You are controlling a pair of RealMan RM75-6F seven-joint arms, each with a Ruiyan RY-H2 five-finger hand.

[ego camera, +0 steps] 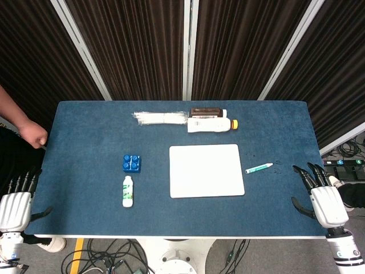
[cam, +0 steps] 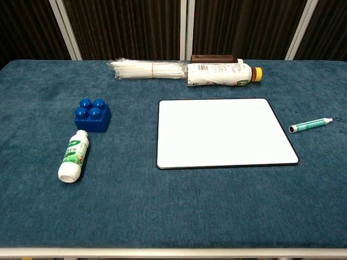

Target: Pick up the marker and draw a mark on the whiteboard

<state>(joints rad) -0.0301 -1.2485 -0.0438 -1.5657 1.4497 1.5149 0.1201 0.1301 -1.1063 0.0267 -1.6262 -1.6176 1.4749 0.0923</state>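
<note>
Head view alone shows us both hands: left hand (ego camera: 16,206) and right hand (ego camera: 324,200) sit empty, fingers apart, at the tabletop (ego camera: 85,171) edges. Chest view omits them. We see the marker (ego camera: 259,168) lying just right of the whiteboard (ego camera: 206,170), apart from it, near the right hand.

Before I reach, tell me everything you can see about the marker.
The marker is a slim pen with a green body, a white printed label and a white end, plastic by its look. It lies flat on the blue table cloth, to the right of the whiteboard and apart from it, tilted so its right end points slightly away from the robot. Nothing touches it. The right hand rests at the table's right edge, near it, holding nothing. Whether it is capped cannot be told.
</note>
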